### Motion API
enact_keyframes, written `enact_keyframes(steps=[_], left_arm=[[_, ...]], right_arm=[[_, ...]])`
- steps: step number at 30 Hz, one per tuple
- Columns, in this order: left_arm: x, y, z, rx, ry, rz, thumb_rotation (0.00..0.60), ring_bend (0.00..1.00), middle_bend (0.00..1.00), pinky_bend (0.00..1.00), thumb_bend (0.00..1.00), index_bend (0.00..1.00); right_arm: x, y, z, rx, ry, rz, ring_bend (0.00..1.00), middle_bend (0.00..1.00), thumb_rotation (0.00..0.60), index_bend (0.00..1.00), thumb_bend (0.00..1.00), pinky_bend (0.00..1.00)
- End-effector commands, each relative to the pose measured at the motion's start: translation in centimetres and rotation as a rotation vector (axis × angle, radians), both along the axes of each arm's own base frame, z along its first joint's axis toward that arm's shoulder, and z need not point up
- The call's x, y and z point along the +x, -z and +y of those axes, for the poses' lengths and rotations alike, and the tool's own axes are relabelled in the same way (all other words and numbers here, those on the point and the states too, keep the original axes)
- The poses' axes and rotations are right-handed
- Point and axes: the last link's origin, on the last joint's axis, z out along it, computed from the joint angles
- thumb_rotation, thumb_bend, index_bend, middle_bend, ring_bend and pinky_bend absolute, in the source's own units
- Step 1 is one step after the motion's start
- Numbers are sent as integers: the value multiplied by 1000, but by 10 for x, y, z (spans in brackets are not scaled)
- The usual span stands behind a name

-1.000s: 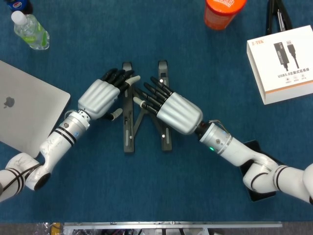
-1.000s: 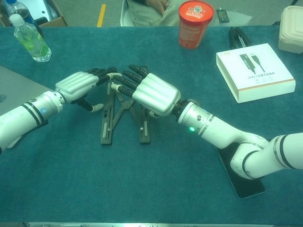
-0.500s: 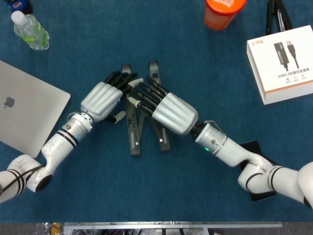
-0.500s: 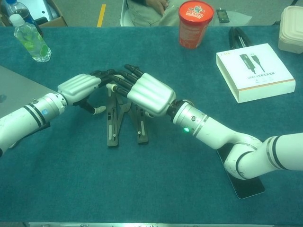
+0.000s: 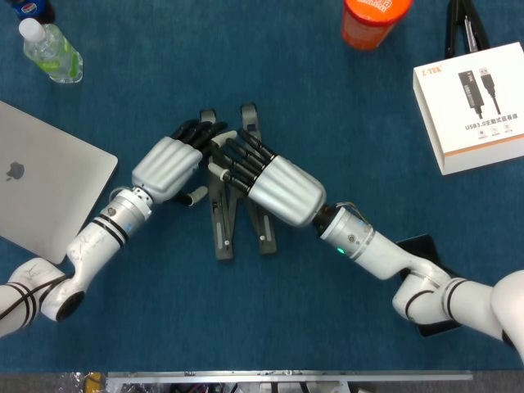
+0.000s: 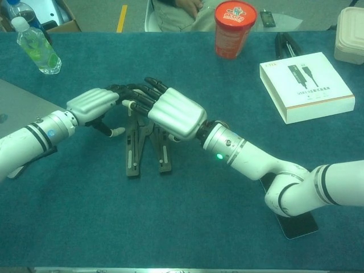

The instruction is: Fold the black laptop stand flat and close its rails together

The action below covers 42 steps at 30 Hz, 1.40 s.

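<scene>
Left hand (image 5: 168,168) and right hand (image 5: 274,187) press black laptop stand (image 5: 223,233) rails from outside, fingers extended, close together; uneven push could skew stand or trap fingertips between rails

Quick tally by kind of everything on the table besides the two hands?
Laptop stand: 1
Laptop: 1
Bottles: 2
Orange cup: 1
White cable box: 1
Phone: 1
Black folded item at the far edge: 1
Pale container: 1
Total: 9
</scene>
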Motion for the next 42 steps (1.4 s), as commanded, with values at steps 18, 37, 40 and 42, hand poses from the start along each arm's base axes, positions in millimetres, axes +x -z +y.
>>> enact_keyframes(steps=[18, 37, 40, 42], left_arm=[[-30, -92, 8, 233, -66, 27, 600, 0, 0, 0, 318, 0], [-52, -160, -12, 369, -186, 9, 600, 0, 0, 0, 317, 0], [-55, -165, -15, 373, -200, 6, 600, 0, 0, 0, 317, 0], [-57, -167, -16, 374, -208, 3, 600, 0, 0, 0, 318, 0]], right_arm=[[25, -64, -28, 337, 94, -6, 0, 0, 600, 0, 0, 37], [56, -46, -44, 426, -29, 332, 0, 0, 600, 0, 0, 38], [61, -42, -44, 415, -62, 378, 0, 0, 600, 0, 0, 38], [63, -41, -44, 409, -74, 400, 0, 0, 600, 0, 0, 38]])
